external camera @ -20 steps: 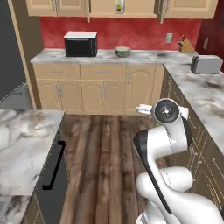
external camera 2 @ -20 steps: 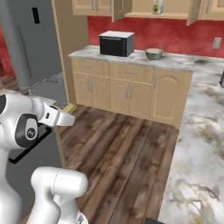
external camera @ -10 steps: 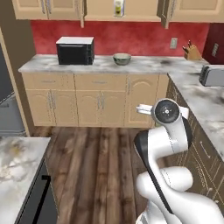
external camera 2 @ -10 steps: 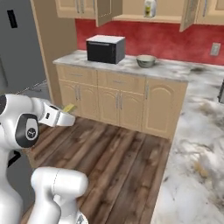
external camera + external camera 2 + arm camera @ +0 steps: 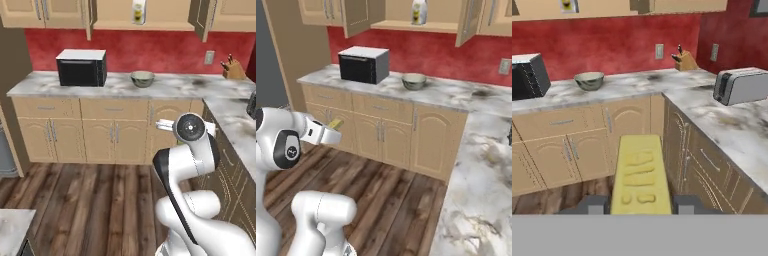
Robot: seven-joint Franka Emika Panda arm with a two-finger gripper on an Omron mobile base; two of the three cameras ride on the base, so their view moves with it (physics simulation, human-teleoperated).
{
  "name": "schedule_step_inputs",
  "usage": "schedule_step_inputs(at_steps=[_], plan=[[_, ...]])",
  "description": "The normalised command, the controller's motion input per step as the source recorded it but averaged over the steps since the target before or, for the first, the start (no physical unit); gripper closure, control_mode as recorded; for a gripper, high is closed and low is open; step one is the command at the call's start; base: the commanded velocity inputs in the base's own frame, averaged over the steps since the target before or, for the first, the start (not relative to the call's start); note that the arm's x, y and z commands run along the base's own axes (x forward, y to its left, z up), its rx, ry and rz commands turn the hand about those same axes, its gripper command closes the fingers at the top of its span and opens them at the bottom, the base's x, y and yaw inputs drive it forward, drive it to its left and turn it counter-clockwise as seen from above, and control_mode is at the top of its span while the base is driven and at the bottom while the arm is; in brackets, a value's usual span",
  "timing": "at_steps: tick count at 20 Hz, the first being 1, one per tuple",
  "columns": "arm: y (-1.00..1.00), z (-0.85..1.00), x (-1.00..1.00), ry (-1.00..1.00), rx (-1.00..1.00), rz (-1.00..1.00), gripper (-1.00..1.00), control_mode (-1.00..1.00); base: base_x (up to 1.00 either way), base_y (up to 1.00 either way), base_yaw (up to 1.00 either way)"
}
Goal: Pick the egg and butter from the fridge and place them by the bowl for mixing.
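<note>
Butter (image 5: 637, 175) still gripped, counter w/ bowl (image 5: 142, 78) nearer

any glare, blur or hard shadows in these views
Left base view: even flat light, soft render, no glare on the bowl. Right base view: the same, slightly blurred. Hand view: the butter, close in the tool, looks coarse and blocky.

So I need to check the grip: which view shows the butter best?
The hand view: the butter fills the centre, clamped between the pincer tips. The right base view shows a small yellow end; the left base view barely shows it.
</note>
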Motion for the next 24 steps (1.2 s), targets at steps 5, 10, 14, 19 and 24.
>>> schedule_step_inputs(at_steps=[5, 10, 14, 19, 24], plan=[[0.0, 0.0, 0.0, 0.0, 0.0, 0.0, 1.0, 1.0, 1.0, -0.21, 0.2], [0.0, 0.0, 0.0, 0.0, 0.0, 0.0, 1.0, 1.0, 1.0, -0.31, 0.2], [0.0, 0.0, 0.0, 0.0, 0.0, 0.0, 1.0, 1.0, 1.0, -0.42, 0.08], [0.0, 0.0, 0.0, 0.0, 0.0, 0.0, 1.0, 1.0, 1.0, -0.24, 0.0], [0.0, 0.0, 0.0, 0.0, 0.0, 0.0, 1.0, 1.0, 1.0, -0.22, -0.06]])
